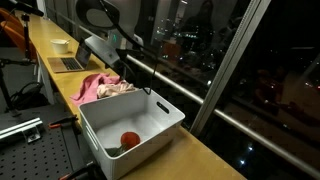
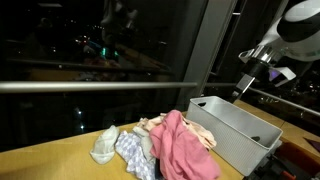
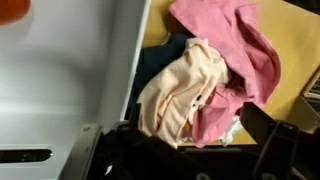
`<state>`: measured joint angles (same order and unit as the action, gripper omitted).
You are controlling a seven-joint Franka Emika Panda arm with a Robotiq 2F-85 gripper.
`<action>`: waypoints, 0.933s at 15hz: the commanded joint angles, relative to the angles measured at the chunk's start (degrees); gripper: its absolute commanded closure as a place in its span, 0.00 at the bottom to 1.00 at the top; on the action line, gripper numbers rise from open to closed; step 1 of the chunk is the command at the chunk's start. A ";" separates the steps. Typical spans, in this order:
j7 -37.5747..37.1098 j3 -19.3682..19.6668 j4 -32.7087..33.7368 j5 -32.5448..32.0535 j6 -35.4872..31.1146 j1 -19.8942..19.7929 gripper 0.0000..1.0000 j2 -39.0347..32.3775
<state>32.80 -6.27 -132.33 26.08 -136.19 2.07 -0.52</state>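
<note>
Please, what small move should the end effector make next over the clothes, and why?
Probably lower the end effector straight down onto the crumpled peach fabric garment. Its jaws stand open and hold nothing, and this garment lies directly below, touching the pink fabric cloth, beside the white plastic bin.

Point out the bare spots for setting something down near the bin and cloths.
Bare counter runs past the white bin along the window; a smaller strip lies between the laptop and the cloth pile. The bin floor is mostly bare around a red thing. Crowded where the pile meets the bin.
</note>
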 commanded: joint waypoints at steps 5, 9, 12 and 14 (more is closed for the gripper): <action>1.69 2.56 -1.83 -7.22 -3.27 -0.16 0.00 -2.18; 0.68 3.14 -1.25 -10.91 -5.11 -1.08 0.00 -5.45; -0.82 3.95 -1.15 -15.20 -5.87 -1.96 0.00 -6.91; -0.53 4.36 -1.07 -16.17 -5.97 -3.11 0.00 -7.03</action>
<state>33.09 -2.54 -133.99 12.49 -141.50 0.19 -7.26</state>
